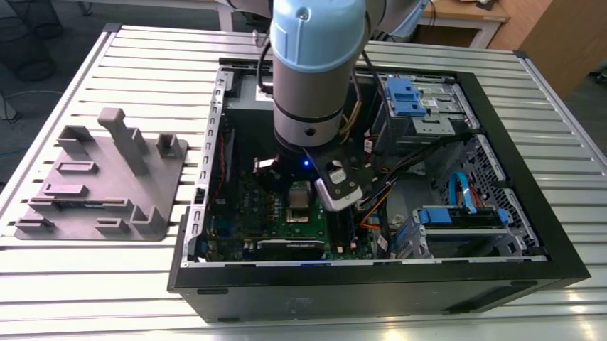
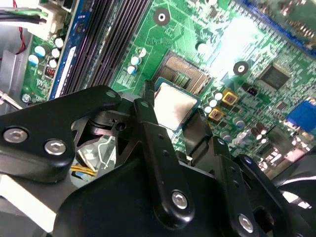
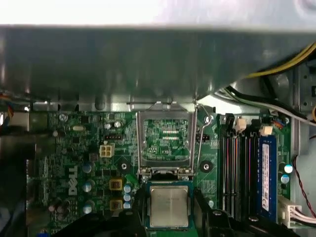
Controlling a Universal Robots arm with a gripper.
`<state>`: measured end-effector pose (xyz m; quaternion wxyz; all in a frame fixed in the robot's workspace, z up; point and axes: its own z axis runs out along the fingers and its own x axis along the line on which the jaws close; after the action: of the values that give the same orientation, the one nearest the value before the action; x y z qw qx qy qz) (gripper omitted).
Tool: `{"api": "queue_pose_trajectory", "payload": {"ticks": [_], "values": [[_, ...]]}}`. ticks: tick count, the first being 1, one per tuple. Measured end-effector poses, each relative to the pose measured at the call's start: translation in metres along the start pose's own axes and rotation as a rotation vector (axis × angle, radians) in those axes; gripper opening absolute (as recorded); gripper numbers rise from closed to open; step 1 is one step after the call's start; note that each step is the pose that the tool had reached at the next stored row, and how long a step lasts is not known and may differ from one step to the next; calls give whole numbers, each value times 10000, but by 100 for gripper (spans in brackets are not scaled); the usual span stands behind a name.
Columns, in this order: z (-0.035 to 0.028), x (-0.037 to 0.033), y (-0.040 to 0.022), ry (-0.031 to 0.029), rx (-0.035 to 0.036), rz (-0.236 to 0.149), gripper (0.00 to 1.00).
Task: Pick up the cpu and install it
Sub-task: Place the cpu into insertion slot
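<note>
The cpu [image 2: 174,104] [image 3: 169,206], a small silvery square chip with a dark rim, sits between the two black fingers [image 2: 148,116] of my gripper [image 2: 173,111] [image 3: 169,200], which is shut on it. It hangs just above the green motherboard [image 3: 79,163], partly over the open socket [image 2: 186,74] whose contact field shows beside it. The socket's silver metal frame [image 3: 164,140] stands flipped up right behind the chip. In the exterior view my arm [image 1: 308,85] reaches down into the open computer case [image 1: 531,206] over the board.
Dark memory slots [image 3: 234,168] and a blue memory stick [image 3: 265,173] run beside the socket. The case's metal wall [image 3: 148,64] stands close behind the frame. Cables [image 1: 399,185] and blue drive bays [image 1: 408,96] crowd the case. A grey tray with posts [image 1: 104,177] lies on the slatted table.
</note>
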<state>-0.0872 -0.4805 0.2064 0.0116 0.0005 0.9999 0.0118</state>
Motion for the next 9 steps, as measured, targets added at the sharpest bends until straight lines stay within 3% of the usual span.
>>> {"api": "queue_pose_trajectory", "payload": {"ticks": [6, 9], "values": [[70, 2, -63, 1, 2, -44, 47], [84, 2, -71, -5, 6, 192, 47]]}}
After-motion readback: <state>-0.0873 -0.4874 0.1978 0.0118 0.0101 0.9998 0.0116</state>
